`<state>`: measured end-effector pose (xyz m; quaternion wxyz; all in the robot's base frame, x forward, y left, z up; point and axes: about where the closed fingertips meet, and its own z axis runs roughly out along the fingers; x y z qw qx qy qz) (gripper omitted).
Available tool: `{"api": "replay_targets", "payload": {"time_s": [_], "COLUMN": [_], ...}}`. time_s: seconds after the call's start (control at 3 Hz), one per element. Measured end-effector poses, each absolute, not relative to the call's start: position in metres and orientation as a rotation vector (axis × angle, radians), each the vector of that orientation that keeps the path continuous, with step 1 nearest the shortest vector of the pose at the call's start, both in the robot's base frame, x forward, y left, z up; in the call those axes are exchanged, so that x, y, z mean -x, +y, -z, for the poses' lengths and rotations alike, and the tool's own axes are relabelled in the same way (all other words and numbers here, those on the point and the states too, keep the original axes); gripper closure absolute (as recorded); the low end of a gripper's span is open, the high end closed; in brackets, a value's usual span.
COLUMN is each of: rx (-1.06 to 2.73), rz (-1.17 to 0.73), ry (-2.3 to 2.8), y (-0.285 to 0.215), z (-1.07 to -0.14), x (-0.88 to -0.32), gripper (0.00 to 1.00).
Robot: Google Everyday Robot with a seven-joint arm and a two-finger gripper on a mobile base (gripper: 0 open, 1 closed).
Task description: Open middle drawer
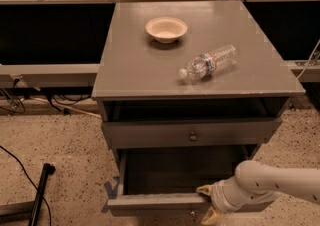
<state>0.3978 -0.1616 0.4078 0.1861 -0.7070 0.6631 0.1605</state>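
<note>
At 5 o'clock the gripper [207,203], fingers spread, straddles the front of the middle drawer [150,203]. The drawer sits at 6 o'clock, pulled well out, dark inside showing. Opening looks essentially done; only letting go remains.

The arm [290,182] is white all over, a smooth, rounded shell with a soft sheen, thick where it comes in from the right edge. It swells into a bulbous, dome-like joint [252,175], brighter on top and shaded grey beneath. Past that the wrist [227,197] narrows into a short section ringed with shallow grooves, a little greyer than the shell. The gripper [206,203], low in the view and right of centre, is the one part in another colour: a pale tan-yellow against the white. Any markings are too small to tell.
</note>
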Motion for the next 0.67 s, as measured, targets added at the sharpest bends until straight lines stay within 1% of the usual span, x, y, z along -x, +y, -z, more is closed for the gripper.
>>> {"api": "replay_targets", "payload": {"time_s": [0.33,0.67], "rx": [1.988,1.953], "rz": [-0.441,-0.379], "ry": [1.871,1.845], "y": [-0.165,-0.166], "z": [-0.419,-0.433], "x": [-0.39,-0.407], "gripper": [0.31,0.33]}}
